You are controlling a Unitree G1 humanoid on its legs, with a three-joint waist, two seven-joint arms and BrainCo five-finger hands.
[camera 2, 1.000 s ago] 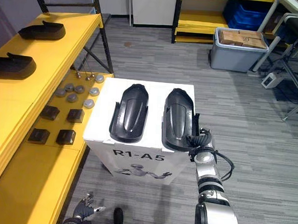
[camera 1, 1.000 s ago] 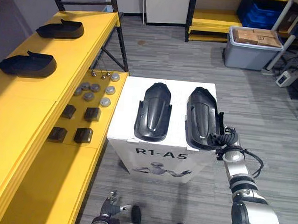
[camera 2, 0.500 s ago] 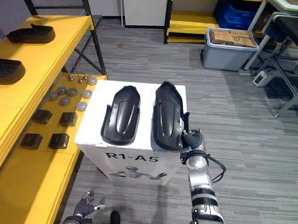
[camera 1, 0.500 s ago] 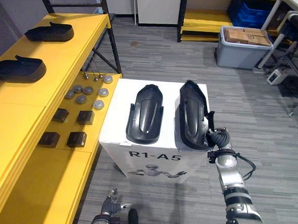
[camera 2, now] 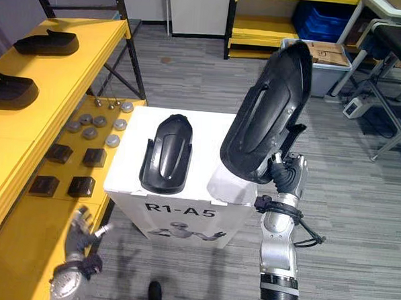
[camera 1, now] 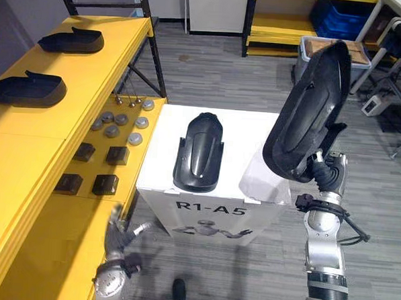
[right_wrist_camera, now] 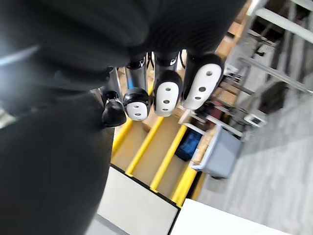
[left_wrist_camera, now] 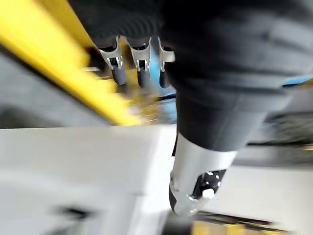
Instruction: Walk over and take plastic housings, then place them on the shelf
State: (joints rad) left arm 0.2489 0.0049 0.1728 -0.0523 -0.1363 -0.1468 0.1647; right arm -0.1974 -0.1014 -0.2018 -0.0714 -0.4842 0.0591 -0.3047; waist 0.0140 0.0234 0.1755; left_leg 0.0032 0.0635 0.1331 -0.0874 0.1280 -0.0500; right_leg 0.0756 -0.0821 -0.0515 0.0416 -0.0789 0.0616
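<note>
Right hand (camera 1: 324, 171): raised beside the right edge of the white box (camera 1: 161, 163), its fingers (right_wrist_camera: 166, 93) clasped round the lower end of a black plastic housing (camera 1: 309, 112). The black plastic housing is held clear of the box top, nearly upright and leaning slightly to the right, with its long body reaching up above the hand. Second housing (camera 1: 198, 152): laid flat on the left half of the white box, long axis pointing away from the robot, touched by neither hand. The right half of the box top is seen bare beneath the held piece. Yellow shelf (camera 1: 26, 137): set along the robot's left, just beside the white box. On its upper level a near shelf housing (camera 1: 27, 88) and a far shelf housing (camera 1: 72, 41) are laid well apart from each other. On its lower level round grey discs (camera 1: 142, 123) are grouped toward the far end, and dark square blocks (camera 1: 105, 184) are set in two pairs nearer the robot. Left hand (camera 1: 121, 234): held low beside the near corner of the yellow shelf, fingers (left_wrist_camera: 139, 58) spread and relaxed, nothing gripped. Grey bin (camera 2: 330, 81): stood on the floor beyond the white box, partly hidden behind the held housing, with a cardboard box (camera 2: 330, 52) lodged in its top.
</note>
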